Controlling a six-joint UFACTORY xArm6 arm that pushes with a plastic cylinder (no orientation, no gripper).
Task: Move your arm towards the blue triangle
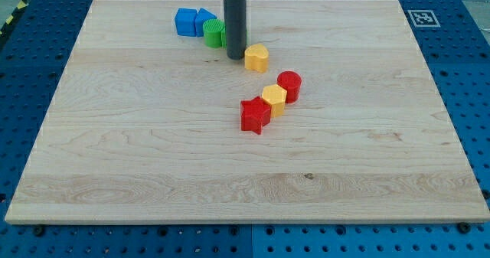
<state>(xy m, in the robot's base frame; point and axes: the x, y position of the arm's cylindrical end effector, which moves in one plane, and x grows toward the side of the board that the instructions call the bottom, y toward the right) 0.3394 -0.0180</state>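
Observation:
My dark rod comes down from the view's top, and my tip [235,57] rests on the board. The blue triangle [205,18] lies up and to the left of the tip, near the board's top edge, touching a blue cube [185,22] on its left. A green block [214,33] sits between the triangle and the rod, right beside the rod and partly hidden by it. A yellow heart-shaped block [256,57] lies just right of the tip.
A red cylinder [289,86], a yellow hexagon [273,99] and a red star [255,115] form a touching diagonal row below and right of the tip. The wooden board [115,158] lies on a blue perforated table. A marker tag [421,17] sits at its top right corner.

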